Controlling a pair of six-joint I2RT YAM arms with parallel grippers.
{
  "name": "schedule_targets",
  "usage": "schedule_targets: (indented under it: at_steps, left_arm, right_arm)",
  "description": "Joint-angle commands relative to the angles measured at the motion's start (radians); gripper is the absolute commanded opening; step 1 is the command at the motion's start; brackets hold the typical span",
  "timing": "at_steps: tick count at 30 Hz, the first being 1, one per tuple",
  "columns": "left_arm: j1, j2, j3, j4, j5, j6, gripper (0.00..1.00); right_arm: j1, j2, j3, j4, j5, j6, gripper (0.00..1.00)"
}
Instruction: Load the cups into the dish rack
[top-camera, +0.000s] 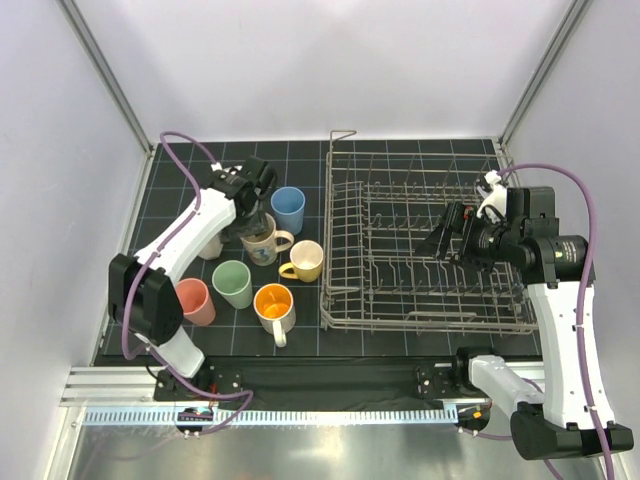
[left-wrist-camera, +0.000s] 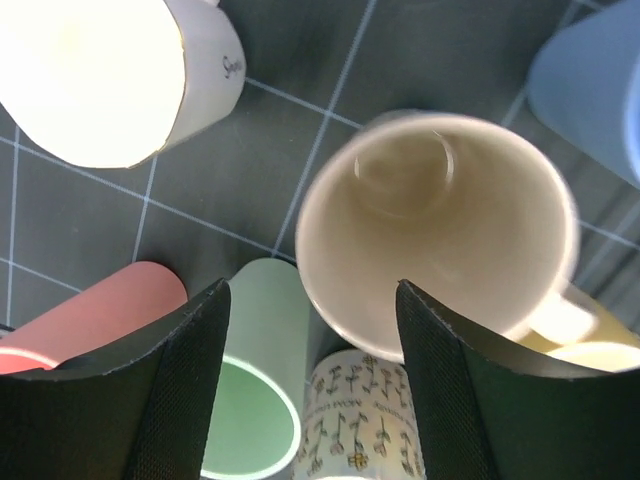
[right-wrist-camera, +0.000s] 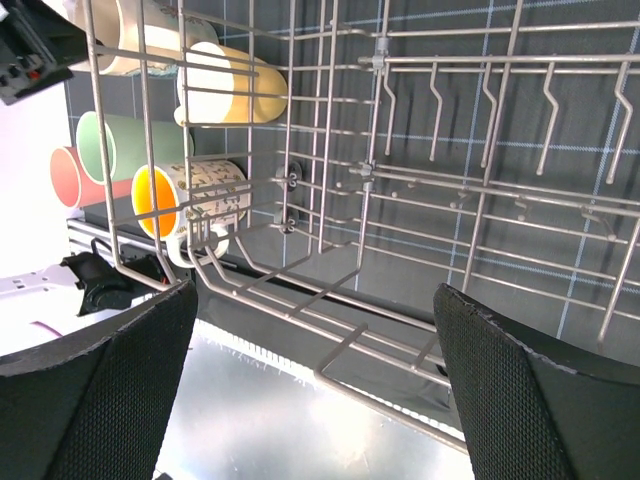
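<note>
Several cups stand on the black mat left of the empty grey wire dish rack (top-camera: 345, 300): blue (top-camera: 288, 208), cream mug (top-camera: 265, 245), yellow mug (top-camera: 305, 261), pale green (top-camera: 232, 283), pink (top-camera: 194, 300) and a white mug with orange inside (top-camera: 274, 303). My left gripper (top-camera: 258, 205) is open just above the cream mug (left-wrist-camera: 440, 220), whose near rim lies between the fingers (left-wrist-camera: 190, 390). The white cup (left-wrist-camera: 90, 70) shows in the left wrist view. My right gripper (top-camera: 445, 240) hangs open and empty over the rack (right-wrist-camera: 400, 180).
The rack's upright tines stand around the right gripper. The cups are packed close together. White walls close in the mat on three sides; a metal rail (top-camera: 300, 415) runs along the near edge.
</note>
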Motion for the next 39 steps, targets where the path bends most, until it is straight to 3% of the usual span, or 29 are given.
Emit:
schedule_targets:
  at_steps: [1,9,18,23,34,39]
  left_arm:
    - [0.033,0.011,-0.026,0.047,0.027,0.008,0.65]
    - [0.063,0.056,-0.041,0.118,0.036,0.04,0.52]
    - [0.071,0.085,-0.055,0.147,0.026,0.044,0.26]
    - [0.073,0.07,-0.066,0.141,0.024,0.046,0.0]
    - [0.076,-0.087,0.012,0.083,-0.037,0.046,0.0]
    - [0.074,-0.177,0.087,0.029,-0.022,0.043,0.0]
  right_arm:
    - [0.004,0.001,0.04,0.047,0.011,0.013,1.0]
    - [0.003,0.009,0.048,0.024,0.031,0.028,1.0]
    - [0.004,-0.007,0.039,0.014,0.022,0.028,1.0]
    - [0.004,-0.005,0.048,0.002,0.026,0.019,1.0]
    - [0.006,0.018,0.086,0.013,0.018,0.016,1.0]
    - [0.019,0.032,0.112,0.011,0.11,0.056,1.0]
